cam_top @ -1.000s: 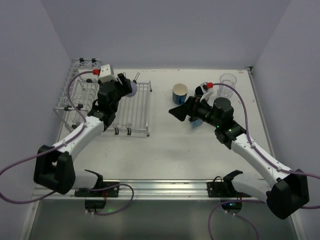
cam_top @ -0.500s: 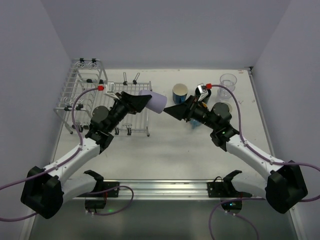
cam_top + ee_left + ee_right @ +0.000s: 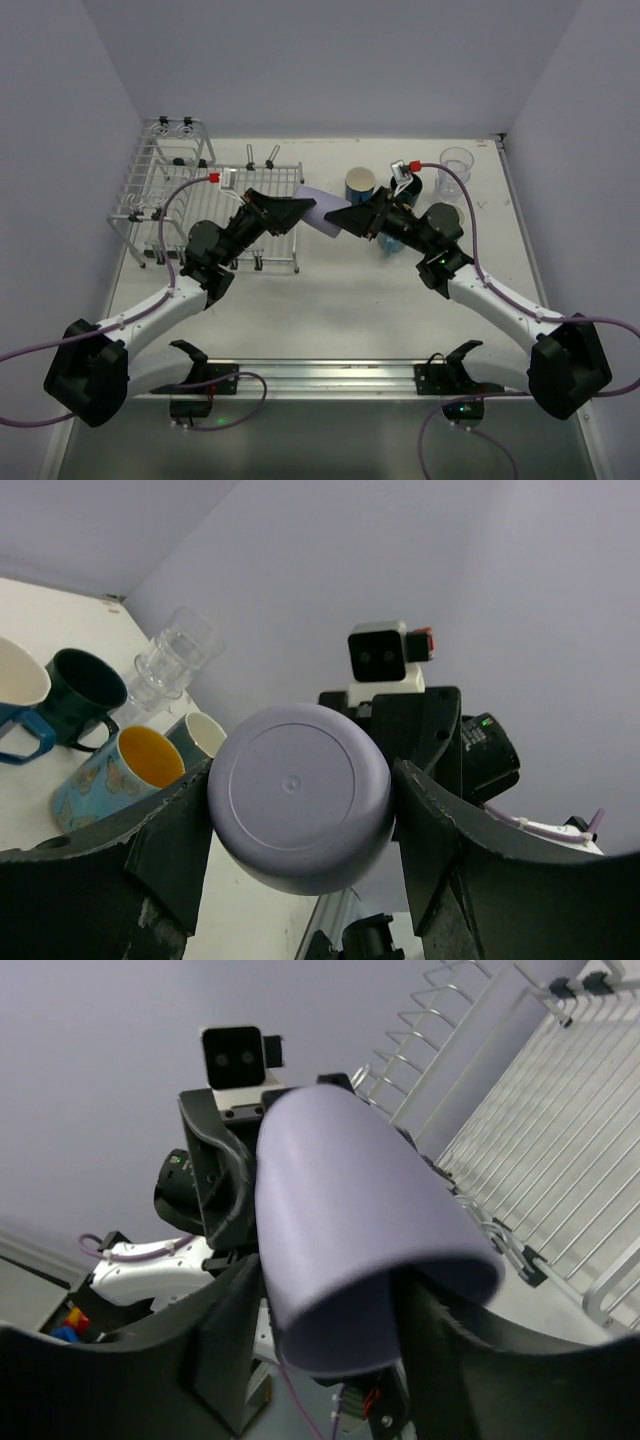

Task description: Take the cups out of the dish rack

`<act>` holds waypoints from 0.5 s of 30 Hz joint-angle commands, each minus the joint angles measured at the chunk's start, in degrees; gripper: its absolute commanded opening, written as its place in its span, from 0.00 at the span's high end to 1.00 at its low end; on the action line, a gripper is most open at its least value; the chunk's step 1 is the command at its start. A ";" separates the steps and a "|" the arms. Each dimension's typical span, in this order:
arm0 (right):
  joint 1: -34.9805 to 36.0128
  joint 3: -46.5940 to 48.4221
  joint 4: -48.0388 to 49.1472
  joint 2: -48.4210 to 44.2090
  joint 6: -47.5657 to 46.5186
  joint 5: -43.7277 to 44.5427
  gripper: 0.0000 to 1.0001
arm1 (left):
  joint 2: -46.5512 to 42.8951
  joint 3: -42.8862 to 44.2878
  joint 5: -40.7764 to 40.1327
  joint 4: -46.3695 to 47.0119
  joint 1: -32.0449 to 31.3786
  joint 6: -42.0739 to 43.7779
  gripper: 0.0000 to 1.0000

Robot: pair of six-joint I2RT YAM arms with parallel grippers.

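Observation:
A lavender cup hangs in the air between the two arms, just right of the dish rack. My left gripper is shut on its closed base end, one finger on each side. From the right, my right gripper reaches around the cup's open mouth, and one of its fingers is inside and one outside, not yet pinching the wall. Other cups stand on the table to the right: a blue cup with a cream inside, a clear ribbed glass, a dark teal mug and a light blue mug.
The silver wire rack has a flat grid part and a taller basket part at the far left by the wall. The unloaded cups cluster behind my right arm. Walls close the table at the back and on both sides.
My left arm has carried the lavender cup from over the rack to the right. My right gripper has moved left to meet it and narrowed its jaws around the cup's mouth end.

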 commanded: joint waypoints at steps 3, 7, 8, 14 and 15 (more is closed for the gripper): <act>0.09 3.61 5.82 0.94 0.36 0.53 0.62 | -1.78 -2.77 2.63 4.54 -2.25 -1.07 0.68; 0.35 3.87 3.98 1.12 -0.60 0.61 0.82 | -2.57 -4.09 2.28 2.78 -2.34 0.07 0.55; 0.27 4.05 3.11 0.85 -1.65 0.96 1.00 | -2.66 -4.01 2.72 2.70 -2.34 0.51 0.47; 0.27 12.55 -29.11 -2.66 -24.01 7.28 1.00 | -9.93 8.63 -7.70 -32.14 -2.34 21.49 0.00; 0.18 13.70 -37.34 -2.58 -26.85 11.03 1.00 | -11.08 11.69 -13.91 -40.81 -2.34 24.04 0.00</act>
